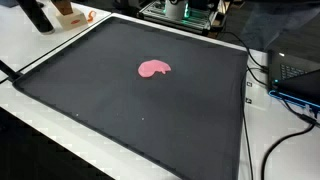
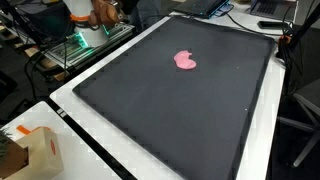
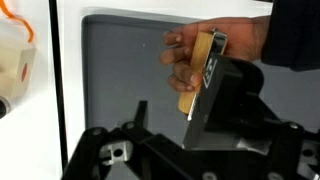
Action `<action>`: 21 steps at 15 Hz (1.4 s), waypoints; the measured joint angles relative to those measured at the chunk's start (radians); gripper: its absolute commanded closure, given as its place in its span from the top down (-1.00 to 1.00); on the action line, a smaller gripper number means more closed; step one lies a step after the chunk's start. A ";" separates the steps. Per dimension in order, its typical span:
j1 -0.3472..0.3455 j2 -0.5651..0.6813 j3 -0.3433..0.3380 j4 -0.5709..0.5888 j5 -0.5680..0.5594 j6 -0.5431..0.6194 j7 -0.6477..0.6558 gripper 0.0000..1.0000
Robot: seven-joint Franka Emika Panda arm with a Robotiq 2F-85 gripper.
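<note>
While the wrist view puts the gripper (image 3: 180, 130) close to the lens, its dark linkage and one broad black finger fill the near edge. The jaws are parted, closed on nothing.

Just beyond that black finger a person's hand (image 3: 225, 45) comes in from the right. It pinches a small wooden piece (image 3: 203, 68) with metal on its right side. The piece touches or overlaps the finger's upper edge, but the gripper has no hold on it. The grasp that shows is the hand's alone.

Under them lies the black mat (image 3: 120, 60), and at its left, on the white table (image 3: 68, 60), stands a pale box with an orange strap (image 3: 14, 62).

In both exterior views the mat (image 1: 100, 95) (image 2: 180, 115) covers most of the table, and a flat pink blob (image 1: 154, 68) (image 2: 186, 60) lies alone toward its far part, with nothing touching it. Neither the gripper nor the wooden piece shows there. Cables (image 1: 285, 115) trail off the mat's right side.
</note>
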 measured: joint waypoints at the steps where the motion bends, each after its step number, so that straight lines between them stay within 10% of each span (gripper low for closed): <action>1: 0.000 0.000 0.000 0.000 0.000 0.000 0.000 0.46; 8: 0.000 0.000 0.005 0.001 0.000 0.000 0.000 -0.50; 10: 0.000 0.000 0.007 0.002 0.000 0.001 0.000 -0.50; 11: 0.000 0.000 0.007 0.002 0.000 0.001 0.000 0.00; 21: 0.000 0.009 0.008 0.002 0.000 0.001 0.000 0.00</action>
